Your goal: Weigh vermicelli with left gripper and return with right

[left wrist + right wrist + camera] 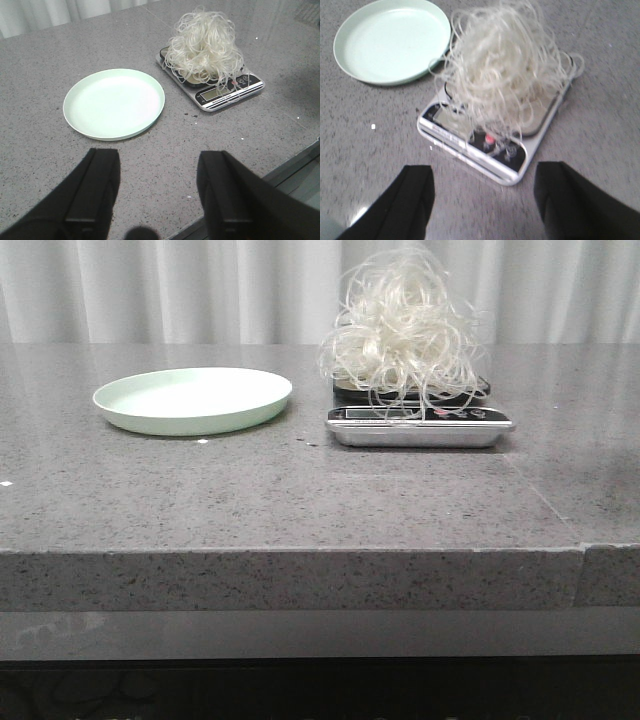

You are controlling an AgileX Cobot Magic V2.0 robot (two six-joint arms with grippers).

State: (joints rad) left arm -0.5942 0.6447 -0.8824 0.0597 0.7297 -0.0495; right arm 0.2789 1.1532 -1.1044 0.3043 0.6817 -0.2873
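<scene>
Front view: grey surface (300, 500) seen bearing pale green plate (193, 400), left empty; scale (420, 425) set beside it; vermicelli (405, 335) heaped on scale. Weighing judged done; return step in hand. Left tool (157, 187) released, held back; right tool (482, 200) released near scale. Next: vermicelli to be pinched by right tool, carried to plate.

On my wrist feeds, the left gripper (159, 192) has two matte black, blocky fingers (95, 187) with flat faces. My right gripper (482, 200) shows the same plain black, wedge-shaped fingers (412, 200).
</scene>
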